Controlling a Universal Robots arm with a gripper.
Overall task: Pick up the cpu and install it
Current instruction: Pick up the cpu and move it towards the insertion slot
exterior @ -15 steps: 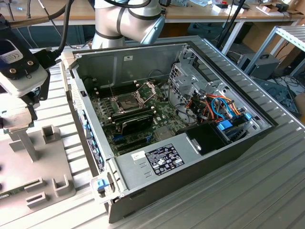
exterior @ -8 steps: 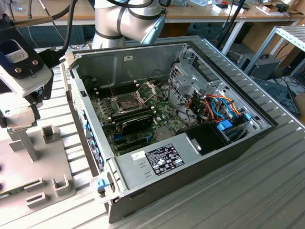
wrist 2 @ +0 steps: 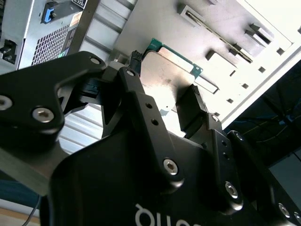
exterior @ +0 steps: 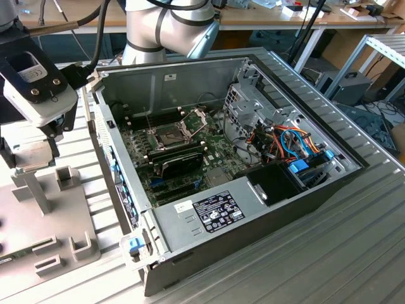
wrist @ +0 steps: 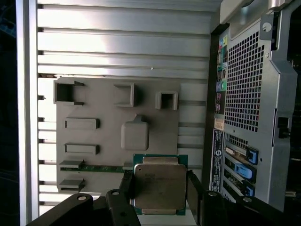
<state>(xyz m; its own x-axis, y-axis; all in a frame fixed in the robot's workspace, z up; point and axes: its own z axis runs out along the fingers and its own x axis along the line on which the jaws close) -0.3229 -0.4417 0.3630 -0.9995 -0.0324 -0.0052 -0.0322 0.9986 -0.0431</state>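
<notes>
ribbed metal table (exterior: 304, 266) fills the near edge of the exterior view and carries everything else. on it lies the open computer case (exterior: 266, 231), side panel off, with the green motherboard (exterior: 215, 157) flat on its floor. the arm (exterior: 171, 25) stands behind the case. at the exterior view's left, outside the case wall, a grey fixture plate (wrist: 108, 127) with small moulded nests rests on the table just beside the case. the gripper (wrist: 160, 178) hangs over that plate, well apart from the socket (exterior: 168, 134), whose hinged frame stands open on the board. in the first wrist view its fingers (wrist: 194, 188) are clenched on the cpu (wrist: 160, 188), one on each of two opposite edges. the chip sits level between them with its metal top toward that camera, and it looks clear of the plate rather than lying in a nest, though the gap is hard to judge. i'd judge the chip light, thin and stiff, with a smooth lid that gives little friction and an underside too delicate to touch, so the green edges are the right hold, with a modest squeeze and no tilt
</notes>
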